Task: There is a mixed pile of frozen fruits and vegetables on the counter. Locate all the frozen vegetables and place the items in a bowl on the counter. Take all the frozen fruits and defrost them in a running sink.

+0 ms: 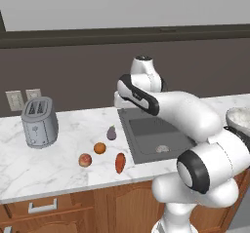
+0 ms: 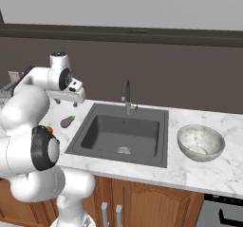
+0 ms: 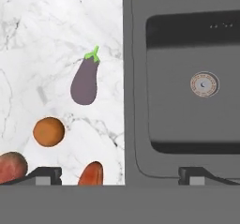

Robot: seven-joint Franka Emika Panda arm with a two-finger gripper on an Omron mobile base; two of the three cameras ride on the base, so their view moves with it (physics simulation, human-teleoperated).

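On the white marble counter (image 1: 63, 178) left of the sink (image 1: 146, 129) lie the frozen items. The dark purple eggplant (image 3: 85, 81) (image 1: 112, 133) is nearest the sink. Beside it are the round orange (image 3: 48, 131) (image 1: 99, 148), the reddish apple (image 3: 10, 167) (image 1: 85, 160) and the orange-red root (image 3: 91, 174) (image 1: 120, 163). My gripper (image 3: 119, 175) hangs open and empty high over the sink's left rim, well above all of them. The pale bowl (image 2: 200, 142) stands empty on the counter right of the sink (image 2: 121, 133).
A silver toaster (image 1: 39, 122) stands at the counter's far left, under two wall outlets (image 1: 22, 98). The gooseneck faucet (image 2: 126, 97) rises behind the basin, with no water showing. My own arm hides part of the sink in the left base view.
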